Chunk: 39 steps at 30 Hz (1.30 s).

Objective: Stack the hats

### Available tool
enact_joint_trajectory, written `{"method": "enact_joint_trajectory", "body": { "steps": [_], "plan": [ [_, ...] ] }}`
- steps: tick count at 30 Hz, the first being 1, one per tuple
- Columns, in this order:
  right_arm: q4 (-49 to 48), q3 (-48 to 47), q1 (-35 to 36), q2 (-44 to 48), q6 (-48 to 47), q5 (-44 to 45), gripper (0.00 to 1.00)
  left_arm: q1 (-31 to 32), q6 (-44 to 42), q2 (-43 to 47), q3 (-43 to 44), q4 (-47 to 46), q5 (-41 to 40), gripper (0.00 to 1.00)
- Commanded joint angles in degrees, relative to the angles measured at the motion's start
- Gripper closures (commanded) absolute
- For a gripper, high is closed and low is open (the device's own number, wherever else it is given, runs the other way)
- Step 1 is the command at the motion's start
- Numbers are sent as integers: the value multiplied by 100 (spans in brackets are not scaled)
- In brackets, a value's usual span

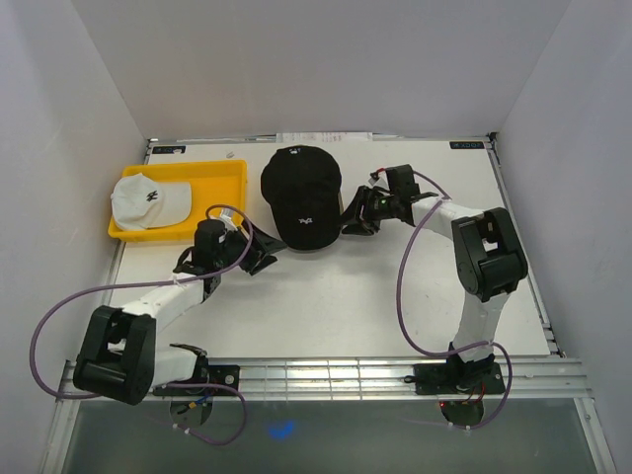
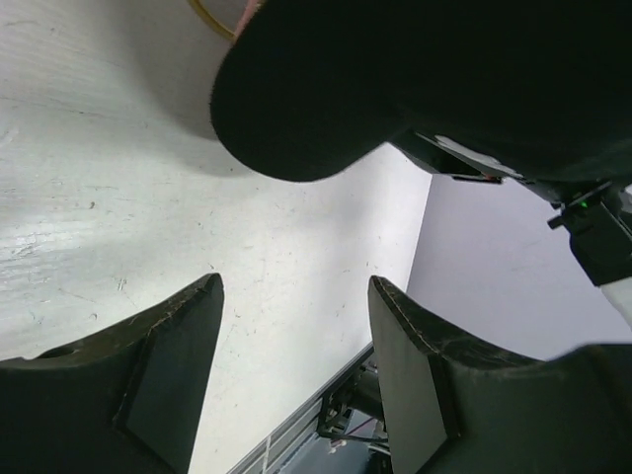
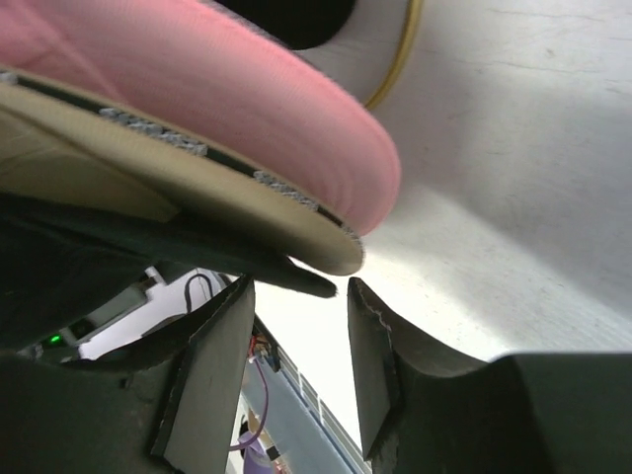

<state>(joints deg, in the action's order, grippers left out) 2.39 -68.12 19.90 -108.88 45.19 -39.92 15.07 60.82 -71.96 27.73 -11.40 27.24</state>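
Left fingers (image 2: 178, 365) and right fingers (image 3: 212, 375) hanging spread, empty
They're sitting either side of the black fabric baseball cap (image 1: 301, 193).

White tabletop (image 1: 336, 306) within plain pale walls (image 1: 326, 59), soft even light.

I can't read any words here. The black cap (image 1: 301, 193) has a small white mark on its front, too tiny for me to read. The white cap (image 1: 148, 199) in the yellow tray (image 1: 202, 168) has a black mark, just as unclear. Two dark labels (image 1: 168, 149) sit at the far edge of the table (image 1: 346, 296), and their letters are too small.
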Motion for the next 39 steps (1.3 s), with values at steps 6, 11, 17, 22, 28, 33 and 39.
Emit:
{"method": "enact_joint_trajectory", "body": {
  "steps": [6, 11, 17, 22, 28, 33, 39],
  "plan": [
    [279, -316, 23, 112, -274, 186, 50, -4, -685, 1017, 917, 1561, -316, 29],
    [341, -176, 5, 507, -335, 301, 45, -4, -1097, 1334, 1612, 2492, -676, 29],
    [323, 96, -118, 1174, -362, 310, 36, -65, -1704, 1422, 3070, 4108, -2203, 26],
    [280, 544, -320, 1746, -555, 345, 33, -669, -1933, 1142, 3871, 4900, -3514, 21],
    [104, 1203, -338, 2415, -949, 415, 32, -1855, -2153, -132, 4592, 4789, -3910, 17],
    [-2, 1608, -338, 2890, -1275, 362, 31, -2640, -1978, -1396, 5066, 4576, -4121, 15],
    [-125, 1916, -329, 3127, -1671, 222, 31, -3317, -1793, -2260, 5252, 3962, -4184, 14]
  ]
}}
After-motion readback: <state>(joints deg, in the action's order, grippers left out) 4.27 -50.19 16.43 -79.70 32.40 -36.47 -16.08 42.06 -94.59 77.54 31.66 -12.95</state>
